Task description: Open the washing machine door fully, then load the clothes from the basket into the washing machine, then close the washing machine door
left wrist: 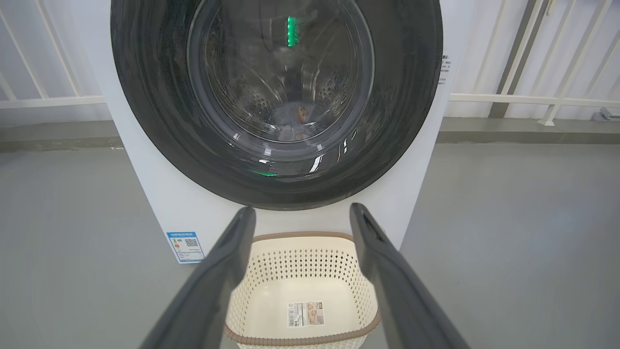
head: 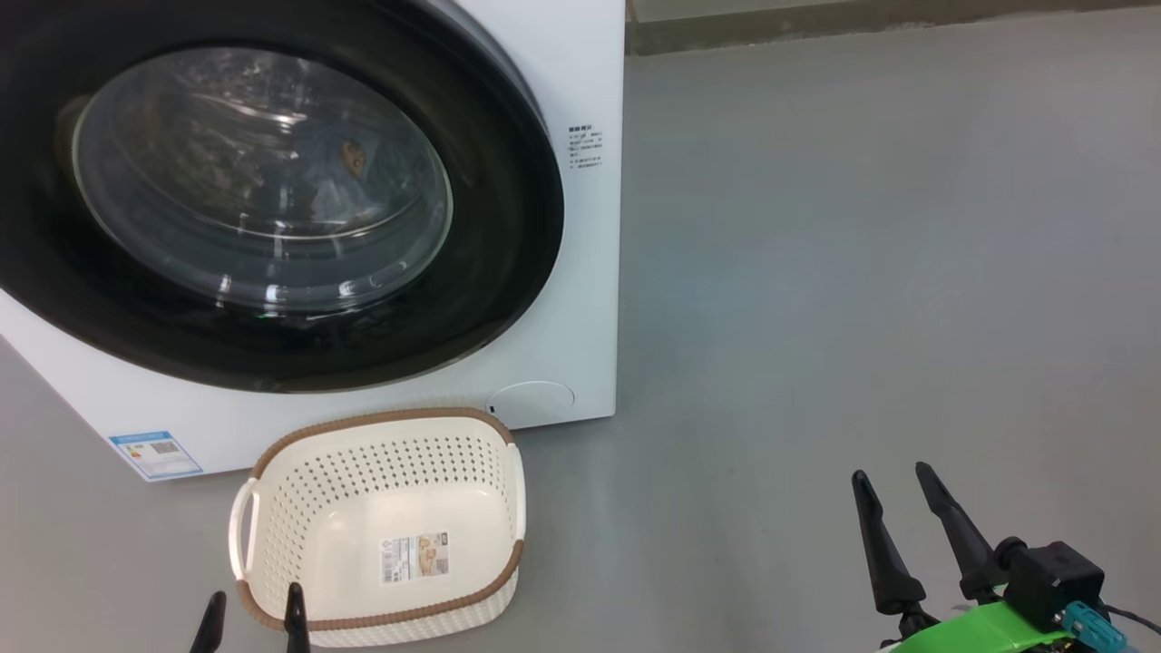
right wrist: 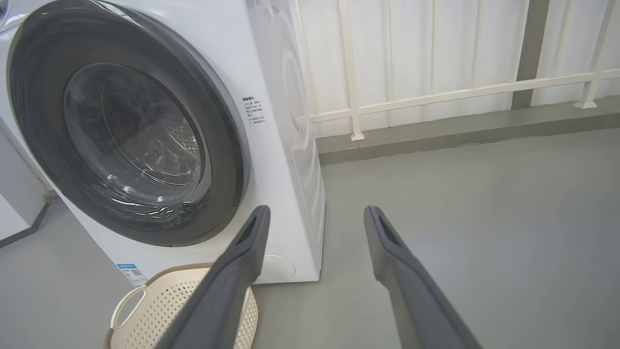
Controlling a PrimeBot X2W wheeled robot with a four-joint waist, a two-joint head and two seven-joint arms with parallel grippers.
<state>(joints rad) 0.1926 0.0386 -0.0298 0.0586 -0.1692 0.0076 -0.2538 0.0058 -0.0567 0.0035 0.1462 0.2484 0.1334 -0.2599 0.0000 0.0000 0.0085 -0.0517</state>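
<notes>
On the grey floor (head: 862, 272) in the head view stands the white washing machine (head: 585, 272), its black-rimmed door (head: 512, 227) shut flush against the front. Light blue clothes (head: 336, 168) with an orange figure lie behind the glass, inside the drum. The cream perforated basket (head: 381, 467) sits just in front of the machine, below the door, its label sticker showing on the bare bottom. The left claw (head: 254, 594) hovers at the basket's near rim and the right claw (head: 891, 472) hangs well off to the right over the floor; both have their fingers apart and hold nothing. The left wrist view looks between spread fingers at the basket, with the closed door above it. The right wrist view shows parted fingers over the floor, the machine to one side and a white railing (right wrist: 436, 94) behind.
</notes>
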